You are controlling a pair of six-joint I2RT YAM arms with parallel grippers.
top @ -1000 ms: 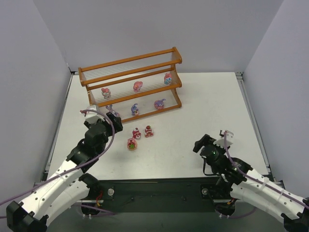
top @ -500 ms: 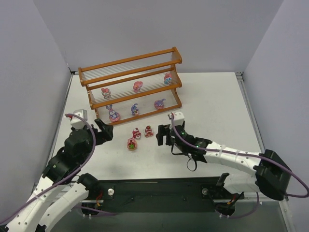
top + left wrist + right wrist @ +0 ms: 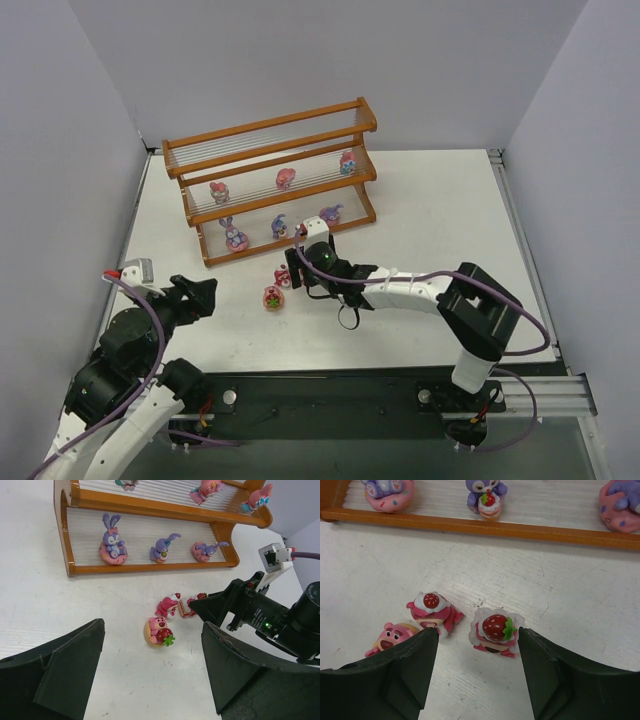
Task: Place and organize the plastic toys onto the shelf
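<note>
The shelf (image 3: 272, 124) stands at the back, with three pink toys on its middle tier and three purple toys (image 3: 279, 227) on its bottom tier. Three red-pink toys stand on the table in front. My right gripper (image 3: 298, 270) is open and low over them. In the right wrist view (image 3: 477, 629) a strawberry-topped toy (image 3: 496, 629) sits between its fingers, close to the right one. A second toy (image 3: 432, 608) touches the left fingertip. A pink bear toy (image 3: 390, 636) lies further left. My left gripper (image 3: 200, 296) is open and empty, drawn back near left.
The shelf's wooden bottom rail (image 3: 470, 527) runs just beyond the floor toys. The top tier holds nothing. White walls close in the table on the left, right and back. The right arm (image 3: 400, 292) stretches across the table's middle.
My right arm has swung from the near right across to the floor toys, its open gripper now over one. My left arm has pulled back from the shelf toward the near left.
</note>
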